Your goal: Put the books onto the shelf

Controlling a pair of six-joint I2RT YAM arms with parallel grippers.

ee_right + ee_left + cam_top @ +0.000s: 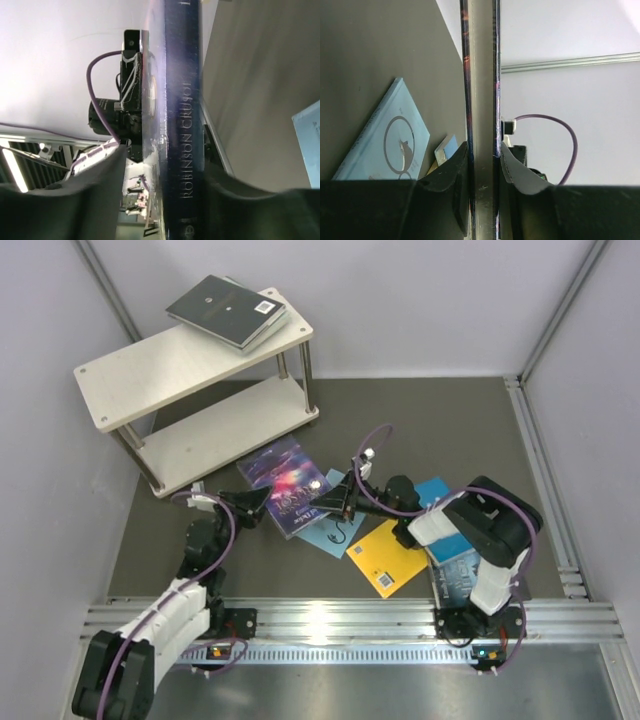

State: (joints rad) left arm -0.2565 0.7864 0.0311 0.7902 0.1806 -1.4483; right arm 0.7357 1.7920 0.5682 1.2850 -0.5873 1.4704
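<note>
Grey tabletop (450, 430) below, left gripper (262, 502) clamps the galaxy book (287, 476); right gripper (335, 504) straddles its spine (grip uncertain). Seat that firmly, then lift level toward the shelf (150, 370).

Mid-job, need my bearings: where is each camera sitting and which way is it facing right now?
Top external: above and behind the bases, looking down on shelf and both arms.
Left wrist: on the left gripper, looking along its fingers, shut on the purple book's edge.
Right wrist: on the right gripper, facing that book's spine between its fingers.
Shared: both wrist views show that book.
</note>
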